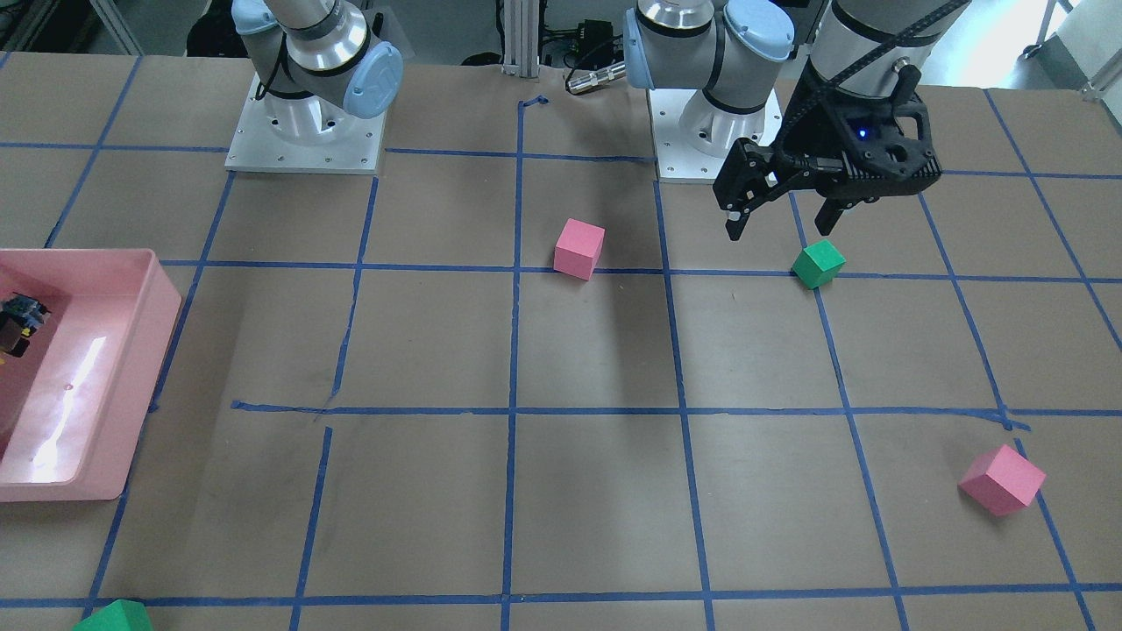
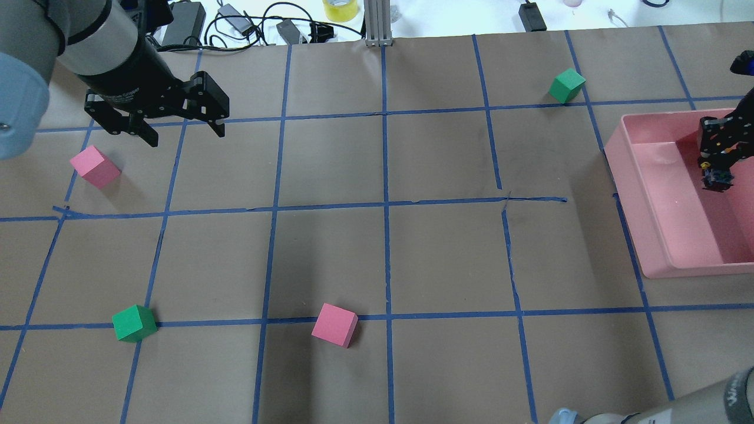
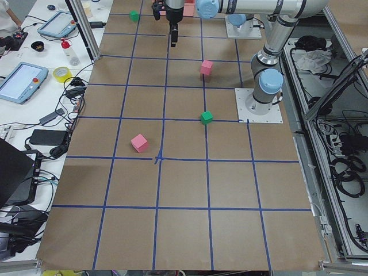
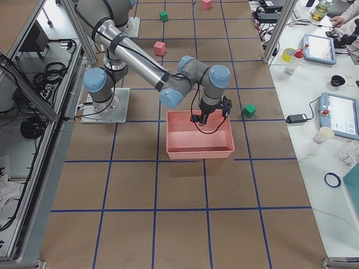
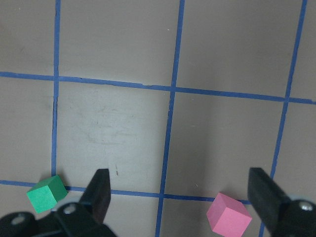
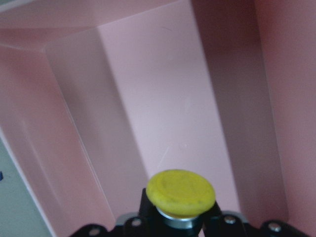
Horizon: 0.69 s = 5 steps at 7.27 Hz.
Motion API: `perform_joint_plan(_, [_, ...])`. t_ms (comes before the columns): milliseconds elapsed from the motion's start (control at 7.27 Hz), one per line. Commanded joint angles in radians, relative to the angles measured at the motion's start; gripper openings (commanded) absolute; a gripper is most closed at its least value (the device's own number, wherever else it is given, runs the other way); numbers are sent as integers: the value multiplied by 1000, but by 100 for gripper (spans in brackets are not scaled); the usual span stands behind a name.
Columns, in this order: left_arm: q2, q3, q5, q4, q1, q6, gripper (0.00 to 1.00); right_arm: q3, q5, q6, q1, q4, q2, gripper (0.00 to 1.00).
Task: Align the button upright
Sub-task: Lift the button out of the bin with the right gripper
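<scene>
Your right end effector (image 2: 716, 162) is above the pink bin (image 2: 671, 235), on the right side of the table (image 2: 377, 253). It is pinching the button (image 6: 180, 191) just below its round yellow cap, and the cap faces the wrist camera. The button does not touch the bin floor. Your left end effector (image 2: 187, 134) hangs over the far left part of the table with its two fingers (image 5: 101, 190) spread wide apart. A pink cube (image 2: 94, 166) sits near it, a little more to the left. A green cube (image 2: 134, 323) and another pink cube (image 2: 334, 324) lie on the near side.
</scene>
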Motion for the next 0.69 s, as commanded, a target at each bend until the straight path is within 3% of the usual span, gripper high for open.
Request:
perform_joint_plan(0, [0, 0, 0, 0, 0, 0, 100, -43, -63, -28, 167, 36, -42, 0])
perform_joint_plan(550, [0, 0, 0, 0, 0, 0, 100, -95, -40, -16, 448, -118, 100, 0])
